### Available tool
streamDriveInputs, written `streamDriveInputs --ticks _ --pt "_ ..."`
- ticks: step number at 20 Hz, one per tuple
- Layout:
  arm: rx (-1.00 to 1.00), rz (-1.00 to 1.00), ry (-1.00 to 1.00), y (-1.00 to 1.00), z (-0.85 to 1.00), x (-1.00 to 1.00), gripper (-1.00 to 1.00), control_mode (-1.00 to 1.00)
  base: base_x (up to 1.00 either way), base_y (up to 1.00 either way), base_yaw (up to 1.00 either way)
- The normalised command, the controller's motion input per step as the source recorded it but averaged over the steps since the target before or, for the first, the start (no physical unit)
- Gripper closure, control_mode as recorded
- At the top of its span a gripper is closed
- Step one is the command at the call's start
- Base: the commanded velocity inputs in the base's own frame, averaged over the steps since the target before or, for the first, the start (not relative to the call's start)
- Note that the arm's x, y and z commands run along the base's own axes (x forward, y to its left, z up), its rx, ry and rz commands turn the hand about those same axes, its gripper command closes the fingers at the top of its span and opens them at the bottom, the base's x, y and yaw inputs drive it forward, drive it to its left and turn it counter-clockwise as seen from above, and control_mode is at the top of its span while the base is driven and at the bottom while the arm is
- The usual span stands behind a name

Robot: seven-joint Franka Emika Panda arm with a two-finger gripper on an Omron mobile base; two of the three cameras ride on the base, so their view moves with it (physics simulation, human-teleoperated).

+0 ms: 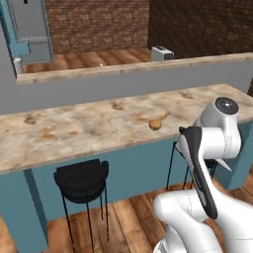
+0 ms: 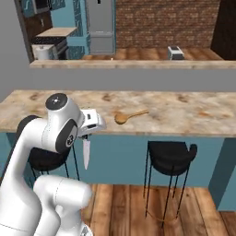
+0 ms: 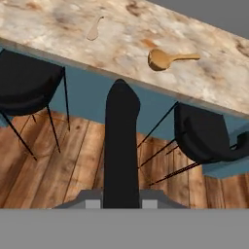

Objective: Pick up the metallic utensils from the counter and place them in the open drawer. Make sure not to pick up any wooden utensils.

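Marble-patterned counter (image 2: 184,115) on teal base, wooden spoon (image 2: 130,115) on it, black stools (image 2: 171,156) below, gripper (image 2: 87,133) clamped on black-handled knife (image 2: 86,154), brick wall (image 2: 161,23) behind.

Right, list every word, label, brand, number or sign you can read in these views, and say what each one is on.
None: no legible text in any view.
The toaster, the fridge and the stove carry no mark that can be read.
The counter, the wooden spoon, the stools and the knife in the gripper are plain.
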Motion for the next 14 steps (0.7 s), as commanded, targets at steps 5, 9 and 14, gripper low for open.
streamDriveInputs --ticks 5,9,14 --pt "0.00 0.00 0.00 0.00 0.00 0.00 1.00 1.00 0.00 -1.00 -0.25" --pt "0.00 0.00 0.00 0.00 0.00 0.00 1.00 1.00 0.03 -1.00 -0.20" --pt "0.00 0.00 0.00 0.00 0.00 0.00 1.00 1.00 0.11 -1.00 -0.14"
